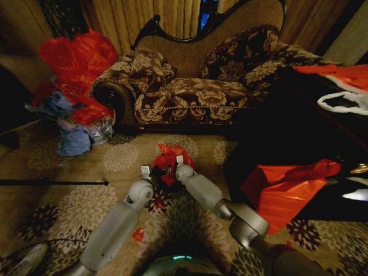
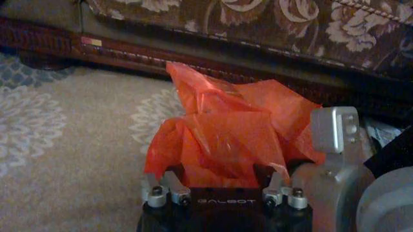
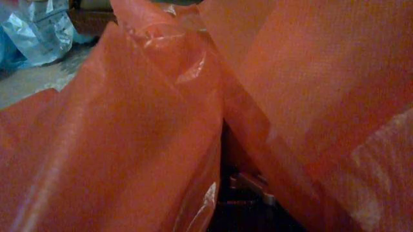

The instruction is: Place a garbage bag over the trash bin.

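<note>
Head view | floral carpet point(image 1: 86, 201); patterned sofa point(image 1: 195, 86); garbage bag point(image 1: 169, 158) between arms

Room, dimly lit. Floor: beige carpet point(image 1: 69, 201) with large floral medallions, covering the lower frame. Upper centre: brown floral sofa point(image 1: 195, 86) with a dark curved wooden frame and cushions. Behind it: tan curtains point(image 1: 167, 14) with a narrow blue window gap point(image 1: 206, 14). Upper left: red sacks point(image 1: 77, 57) heaped above blue bags point(image 1: 72, 141). Right: dark furniture point(image 1: 322, 132), details unclear.
</note>
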